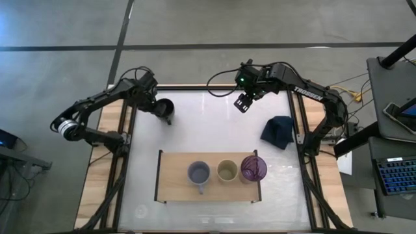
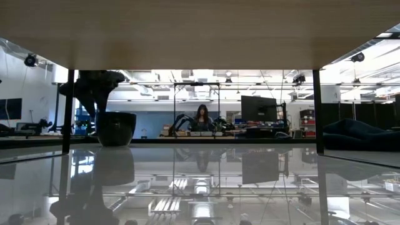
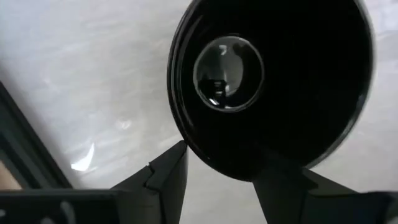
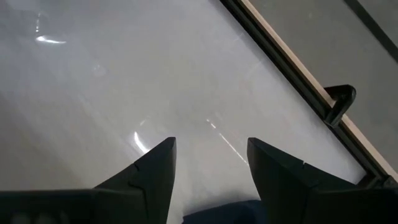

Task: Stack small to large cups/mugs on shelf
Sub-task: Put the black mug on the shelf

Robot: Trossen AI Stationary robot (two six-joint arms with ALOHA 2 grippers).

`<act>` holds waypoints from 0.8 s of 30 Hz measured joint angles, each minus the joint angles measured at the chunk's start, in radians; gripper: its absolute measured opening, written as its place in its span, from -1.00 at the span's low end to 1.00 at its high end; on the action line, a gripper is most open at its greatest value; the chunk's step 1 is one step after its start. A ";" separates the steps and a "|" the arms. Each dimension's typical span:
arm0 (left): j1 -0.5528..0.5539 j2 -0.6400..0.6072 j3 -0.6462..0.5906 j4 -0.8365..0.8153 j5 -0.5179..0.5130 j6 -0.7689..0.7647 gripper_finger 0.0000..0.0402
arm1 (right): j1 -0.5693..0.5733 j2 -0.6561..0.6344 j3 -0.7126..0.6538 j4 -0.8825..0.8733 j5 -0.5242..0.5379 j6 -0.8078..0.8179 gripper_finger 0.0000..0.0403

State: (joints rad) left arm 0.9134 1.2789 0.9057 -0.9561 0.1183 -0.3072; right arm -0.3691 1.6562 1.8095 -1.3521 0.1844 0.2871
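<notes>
Black mug [image 1: 164, 108]: far-left tabletop, left gripper open at its rim. Shelf [image 1: 172, 188]: held grey-lavender mug [image 1: 199, 173], cream cup [image 1: 227, 170], purple cup [image 1: 253, 168]. Right gripper [image 1: 244, 102]: spread apart, empty, hovering at far edge.

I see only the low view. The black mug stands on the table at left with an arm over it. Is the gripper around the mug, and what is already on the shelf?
Observer: The left gripper has its fingers on either side of the black mug's rim; whether they grip it, I cannot tell.
Operator: And the shelf?
Observer: The shelf carries three in a row: grey-lavender mug, cream cup, purple cup.
Operator: The other arm?
Observer: The right gripper is open over bare tabletop at the far edge.
</notes>
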 joint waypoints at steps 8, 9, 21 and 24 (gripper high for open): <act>0.001 -0.031 -0.014 0.090 -0.004 -0.038 -0.24 | 0.000 0.000 0.000 0.001 0.000 0.000 -0.05; 0.001 -0.020 -0.018 0.093 -0.003 -0.047 -0.24 | 0.000 0.000 0.000 0.001 0.000 0.000 -0.05; 0.001 0.047 -0.010 0.170 -0.023 -0.034 -0.54 | 0.000 0.000 0.000 -0.001 0.000 0.006 -0.05; 0.001 0.047 -0.010 0.169 -0.027 -0.020 -0.84 | 0.000 0.000 0.000 -0.001 0.000 0.008 -0.05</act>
State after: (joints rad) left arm 0.9146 1.3254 0.8959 -0.7870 0.0909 -0.3269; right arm -0.3695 1.6566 1.8095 -1.3529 0.1848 0.2947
